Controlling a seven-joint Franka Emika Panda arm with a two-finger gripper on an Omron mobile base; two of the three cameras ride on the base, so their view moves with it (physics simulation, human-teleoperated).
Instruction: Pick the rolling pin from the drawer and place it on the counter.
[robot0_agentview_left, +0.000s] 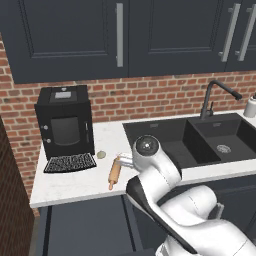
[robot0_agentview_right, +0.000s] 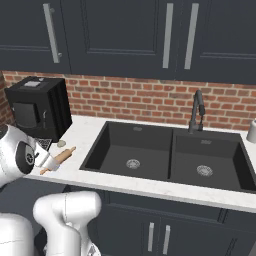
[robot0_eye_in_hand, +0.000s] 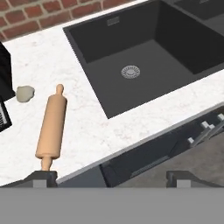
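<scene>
The light-tan rolling pin (robot0_agentview_left: 115, 172) (robot0_agentview_right: 59, 159) (robot0_eye_in_hand: 51, 127) lies flat on the white marble counter (robot0_agentview_left: 75, 182) (robot0_eye_in_hand: 87, 118), left of the sink, with one handle near the front edge. My gripper (robot0_eye_in_hand: 113, 177) hangs open just in front of and above the counter edge, its fingertips (robot0_eye_in_hand: 43, 177) spread wide with nothing between them. The pin's near handle lies close to the left fingertip but apart from it. Under the counter edge is the dark navy drawer (robot0_eye_in_hand: 144, 159) (robot0_agentview_left: 85, 227); I cannot tell how far out it stands.
A black coffee machine (robot0_agentview_left: 65, 122) stands at the counter's left end, with a small beige disc (robot0_agentview_left: 101, 155) (robot0_eye_in_hand: 25, 93) beside it. The black double sink (robot0_agentview_left: 200, 140) (robot0_agentview_right: 165, 155) and faucet (robot0_agentview_left: 215, 95) take up the right. Dark upper cabinets (robot0_agentview_left: 75, 35) hang above.
</scene>
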